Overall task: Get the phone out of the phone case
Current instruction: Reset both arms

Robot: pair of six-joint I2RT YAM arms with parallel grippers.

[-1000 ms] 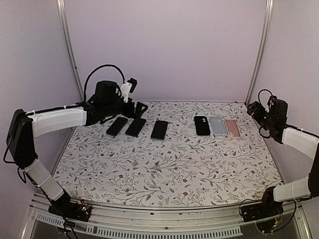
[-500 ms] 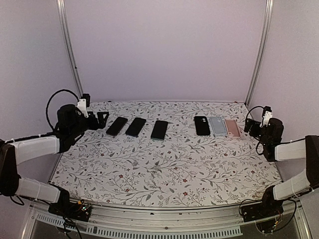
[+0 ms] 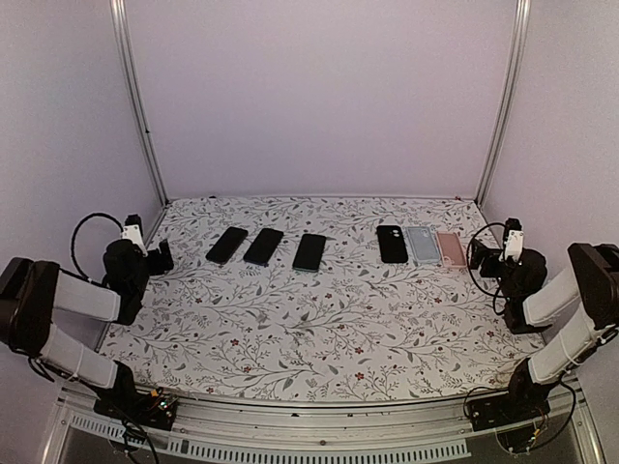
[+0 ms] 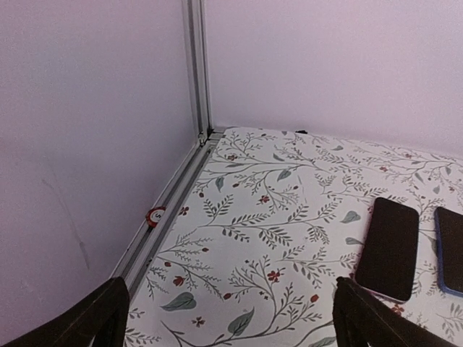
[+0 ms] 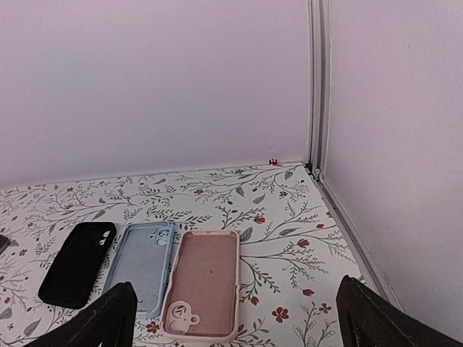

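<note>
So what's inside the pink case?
Nothing: the pink case lies open side up, showing only its bare inner lining. Whatever is beneath it is covered.

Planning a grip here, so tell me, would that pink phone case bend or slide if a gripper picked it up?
The pink case lies open side up and empty, with thin walls, so it probably flexes and weighs little. Lying flat on the floral cloth, it may slide rather than lift when nudged.

Three phones (image 3: pixel 263 246); three cases: black case (image 3: pixel 392 244), blue case (image 3: pixel 423 245), pink case (image 3: pixel 450 247).
</note>
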